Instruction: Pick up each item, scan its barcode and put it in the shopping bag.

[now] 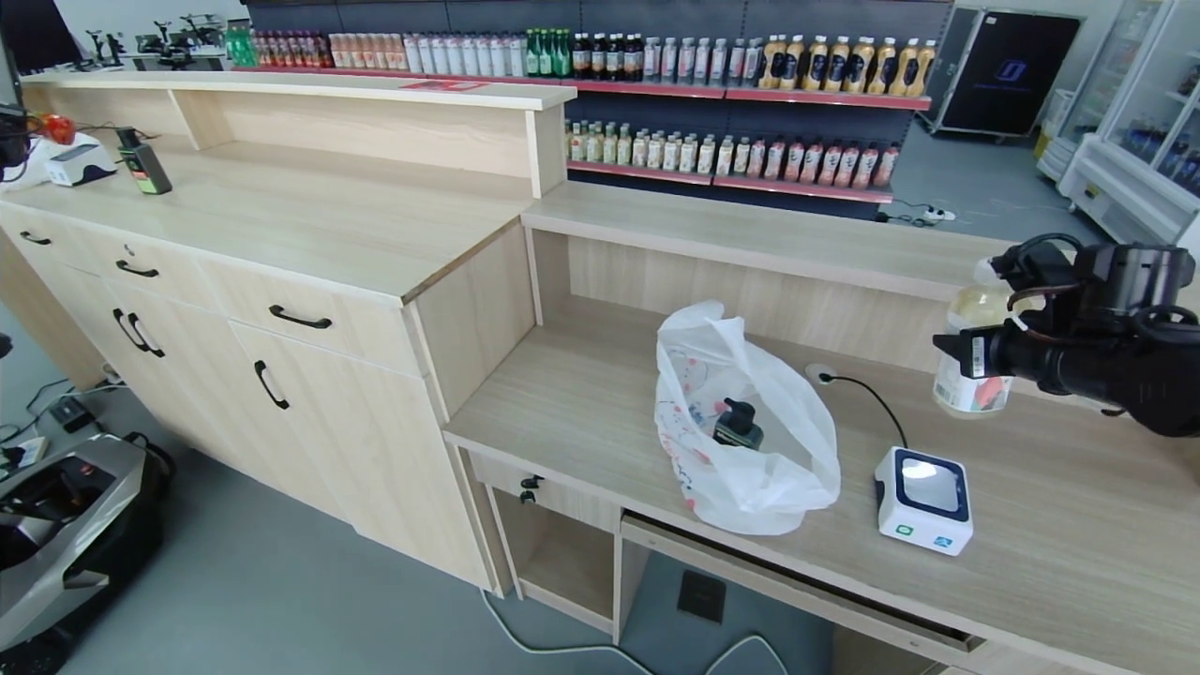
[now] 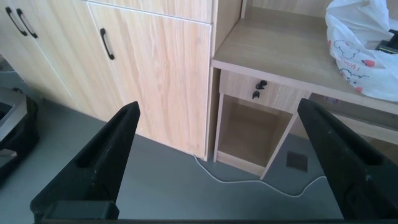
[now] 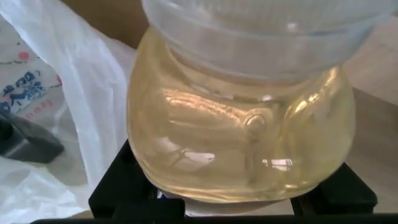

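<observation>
Right side first: the clear plastic bottle of pale yellow liquid (image 1: pixel 966 394) is held up with its long axis near vertical, cap up and label band low, over the right part of the light wooden counter (image 1: pixel 581 403). Its base is well clear of the wood. The right gripper (image 1: pixel 980 354) is clamped on it at mid-height, with the black arm coming in roughly level from the right edge. From the right wrist, the bottle (image 3: pixel 242 124) bulges between the black fingers (image 3: pixel 121 193), with white bag plastic (image 3: pixel 37 93) just behind. The white printed plastic shopping bag (image 1: pixel 750 469) sits open on the counter, well to the left of the bottle, with a black-capped item (image 1: pixel 738 422) inside. The white cube scanner with a dark-rimmed glass top (image 1: pixel 923 502) stands just beside the bag, facing up, between it and the bottle. The left gripper (image 2: pixel 217 155) is held high, pointing nearly level, before the cabinet doors, its fingers (image 2: pixel 99 162) spread wide apart, holding nothing.
</observation>
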`<state>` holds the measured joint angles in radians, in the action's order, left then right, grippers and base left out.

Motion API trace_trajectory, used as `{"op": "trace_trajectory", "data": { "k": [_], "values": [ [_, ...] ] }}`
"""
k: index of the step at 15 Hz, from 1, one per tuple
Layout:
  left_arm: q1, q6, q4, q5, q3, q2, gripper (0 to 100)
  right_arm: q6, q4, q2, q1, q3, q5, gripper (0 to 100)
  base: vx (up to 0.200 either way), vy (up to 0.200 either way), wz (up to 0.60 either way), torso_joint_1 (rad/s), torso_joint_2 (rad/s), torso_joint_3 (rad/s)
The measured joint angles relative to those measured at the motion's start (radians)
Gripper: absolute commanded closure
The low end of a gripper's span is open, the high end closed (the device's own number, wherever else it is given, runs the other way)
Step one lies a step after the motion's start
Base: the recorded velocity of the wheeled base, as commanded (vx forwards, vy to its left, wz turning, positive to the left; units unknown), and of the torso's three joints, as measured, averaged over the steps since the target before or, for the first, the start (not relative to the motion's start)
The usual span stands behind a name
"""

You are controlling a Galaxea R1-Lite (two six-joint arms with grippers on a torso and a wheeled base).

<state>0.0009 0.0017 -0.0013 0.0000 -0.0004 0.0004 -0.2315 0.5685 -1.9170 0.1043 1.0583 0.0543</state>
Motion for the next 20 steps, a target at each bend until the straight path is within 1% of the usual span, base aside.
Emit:
{"op": "trace_trajectory", "data": {
  "k": [1,2,5,7,9,11,15,20],
  "values": [
    [0.0,0.0,0.0,0.0,0.0,0.0,0,0.0,0.033,-0.027,-0.016,0.0,0.047,100,0.0,0.0,0.0,0.0,0.0,0.0],
    [0.001,0.0,0.0,0.0,0.0,0.0,0,0.0,0.057,-0.054,-0.023,0.0,0.063,100,0.0,0.0,0.0,0.0,0.0,0.0],
    [0.0,0.0,0.0,0.0,0.0,0.0,0,0.013,0.175,-0.151,-0.043,0.005,0.075,100,0.0,0.0,0.0,0.0,0.0,0.0],
    [0.001,0.0,0.0,0.0,0.0,0.0,0,0.025,0.301,-0.229,-0.072,0.019,0.077,100,0.0,0.0,0.0,0.0,0.0,0.0],
    [0.0,0.0,0.0,0.0,0.0,0.0,0,0.033,0.382,-0.301,-0.093,0.035,0.081,100,0.0,0.0,0.0,0.0,0.0,0.0],
    [0.0,0.0,0.0,0.0,0.0,0.0,0,0.035,0.4,-0.363,-0.097,0.06,0.089,100,0.0,0.0,0.0,0.0,0.0,0.0],
    [0.0,0.0,0.0,0.0,0.0,0.0,0,0.038,0.431,-0.452,-0.097,0.104,0.147,100,0.0,0.0,0.0,0.0,0.0,0.0],
    [0.0,0.0,0.0,0.0,0.0,0.0,0,0.038,0.43,-0.489,-0.087,0.111,0.3,100,0.0,0.0,0.0,0.0,0.0,0.0]
  ]
}}
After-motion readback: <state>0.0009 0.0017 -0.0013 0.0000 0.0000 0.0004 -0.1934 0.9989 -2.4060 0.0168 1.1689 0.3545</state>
